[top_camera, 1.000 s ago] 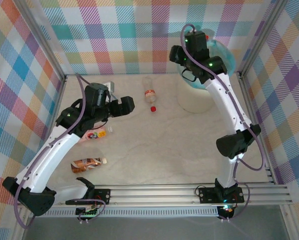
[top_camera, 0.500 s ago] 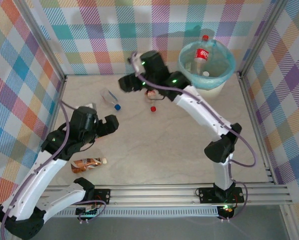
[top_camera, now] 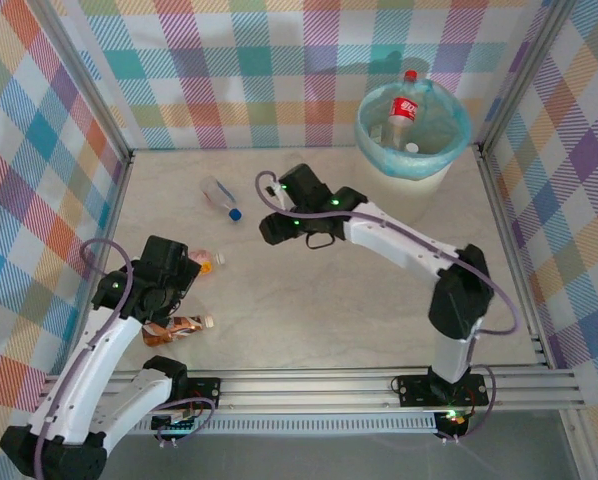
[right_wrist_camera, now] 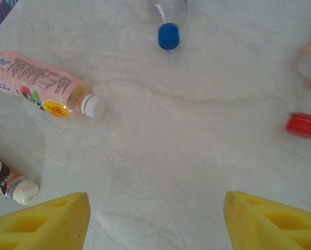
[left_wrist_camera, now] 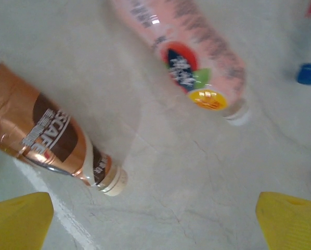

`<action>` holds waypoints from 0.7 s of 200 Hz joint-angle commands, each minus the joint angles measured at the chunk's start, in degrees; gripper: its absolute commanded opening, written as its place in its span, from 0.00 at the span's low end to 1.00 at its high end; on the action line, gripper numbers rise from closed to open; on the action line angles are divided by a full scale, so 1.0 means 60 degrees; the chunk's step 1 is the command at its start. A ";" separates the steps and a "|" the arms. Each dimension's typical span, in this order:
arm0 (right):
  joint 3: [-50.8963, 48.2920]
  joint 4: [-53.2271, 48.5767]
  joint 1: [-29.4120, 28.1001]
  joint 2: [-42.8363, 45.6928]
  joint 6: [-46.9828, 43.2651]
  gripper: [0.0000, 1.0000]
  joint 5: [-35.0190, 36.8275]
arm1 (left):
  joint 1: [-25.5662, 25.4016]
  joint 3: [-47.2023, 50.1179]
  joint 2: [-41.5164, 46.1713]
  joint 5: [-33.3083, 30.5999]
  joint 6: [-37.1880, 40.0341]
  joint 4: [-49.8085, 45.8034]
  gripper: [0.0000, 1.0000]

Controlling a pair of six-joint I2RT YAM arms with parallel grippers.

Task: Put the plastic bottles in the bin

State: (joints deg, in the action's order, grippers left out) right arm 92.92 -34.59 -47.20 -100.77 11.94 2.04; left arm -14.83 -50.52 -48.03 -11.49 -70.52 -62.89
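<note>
Nearest us, our left gripper [left_wrist_camera: 154, 224] hangs over the table [left_wrist_camera: 197, 172], its yellow fingers [left_wrist_camera: 20, 219] spread wide with nothing between them. Just ahead of it the brown bottle [left_wrist_camera: 41, 135] lies on its side, cream cap toward the fingers. Its coppery label carries the white letters "CAFE" on a dark brown patch. Beyond it and apart from it, the pink bottle [left_wrist_camera: 189, 54] lies on its side with a white cap. We make out a dark badge, a red and green fruit picture and an orange disc on it; the fine print is too blurred to read.

Farther on, our right gripper [right_wrist_camera: 155, 219] is over the middle of the table, fingers likewise apart above bare surface. Ahead of it lies the clear blue-capped bottle [right_wrist_camera: 168, 21], and off to its right the red-capped bottle [right_wrist_camera: 310, 73], blurred at the frame's edge. From above, our right arm [top_camera: 409, 245] stretches across the table between these loose bottles and the far right corner.

In that corner stands the bin [top_camera: 419, 172], white, lined with a teal bag [top_camera: 451, 120]. An upright bottle [top_camera: 404, 108] with a red cap stands inside; the white script on its red label is too small to read. Checked walls [top_camera: 229, 70] close the scene.
</note>
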 commanded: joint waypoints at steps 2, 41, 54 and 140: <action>-0.0943 0.0894 0.0155 0.1308 0.0158 0.69 0.0312 | 0.0506 0.0632 -0.0321 0.1208 -0.1183 0.0695 1.00; -0.2438 0.1198 0.0521 0.2299 0.0227 0.69 0.0159 | 0.0816 0.1157 -0.1239 0.1601 -0.1756 0.0860 1.00; -0.2702 0.1218 0.0612 0.2451 0.0235 0.69 0.0032 | 0.1084 0.1414 -0.1360 0.1743 -0.1756 0.1092 1.00; -0.3459 0.1298 0.1005 0.2565 0.0148 0.68 -0.0916 | 0.2010 0.1995 -0.2766 0.2060 -0.1400 0.2024 0.99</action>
State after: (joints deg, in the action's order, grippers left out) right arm 72.93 -28.42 -41.91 -86.61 12.80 -0.30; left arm -3.66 -40.64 -62.94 -0.43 -78.65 -53.08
